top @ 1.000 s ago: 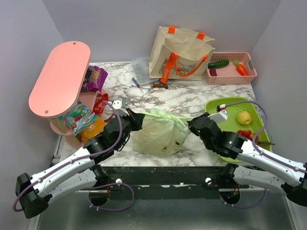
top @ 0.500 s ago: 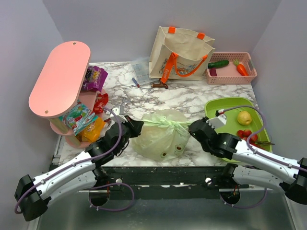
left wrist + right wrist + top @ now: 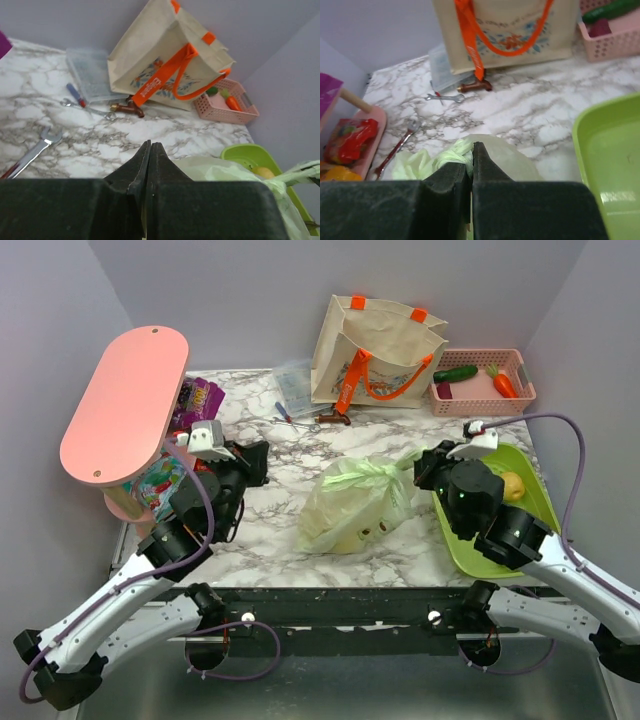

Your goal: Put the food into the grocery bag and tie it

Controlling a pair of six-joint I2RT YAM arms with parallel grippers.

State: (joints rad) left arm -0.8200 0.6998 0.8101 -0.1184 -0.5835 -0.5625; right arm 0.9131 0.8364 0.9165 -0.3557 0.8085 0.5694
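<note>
Marble bench [image 3: 390,440] carries the pale green grocery bag [image 3: 355,510] near the middle of its front edge, with the bunched top drawn rightward. A green tray [image 3: 535,490] lies at the right edge. The right gripper [image 3: 425,465] pinches the bag's twisted handle. The left gripper [image 3: 260,454], pressed together on nothing, hangs toward the left edge. A yellow fruit [image 3: 512,485] sits on the tray.

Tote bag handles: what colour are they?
Bright orange handles on the beige tote bag, clearest in the left wrist view.

Canvas tote [image 3: 375,345] beside pink basket [image 3: 480,405]
</note>
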